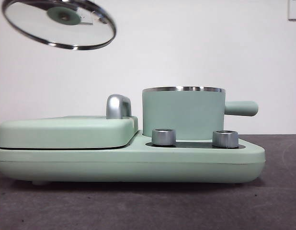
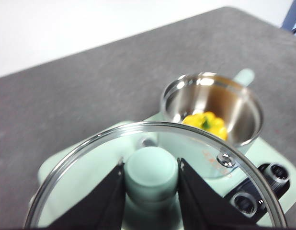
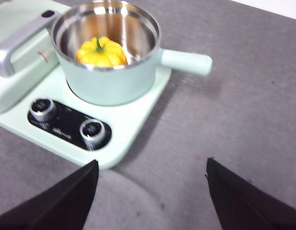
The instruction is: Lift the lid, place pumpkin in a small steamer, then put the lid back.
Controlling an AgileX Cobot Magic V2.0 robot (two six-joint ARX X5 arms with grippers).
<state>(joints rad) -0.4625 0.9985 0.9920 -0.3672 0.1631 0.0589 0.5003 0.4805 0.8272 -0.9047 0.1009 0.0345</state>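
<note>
The glass lid hangs tilted in the air at the upper left of the front view, above the flat cover. My left gripper is shut on the lid's mint-green knob; the glass fills the left wrist view. The small steamer stands open on the appliance's right side. The pumpkin lies inside the steamer, also seen in the left wrist view. My right gripper is open and empty, above the table in front of the appliance, off the steamer.
The mint-green appliance base holds a flat rectangular cover with a chrome handle on the left and two steel dials in front of the steamer. The steamer's side handle points right. Dark grey table surrounds it.
</note>
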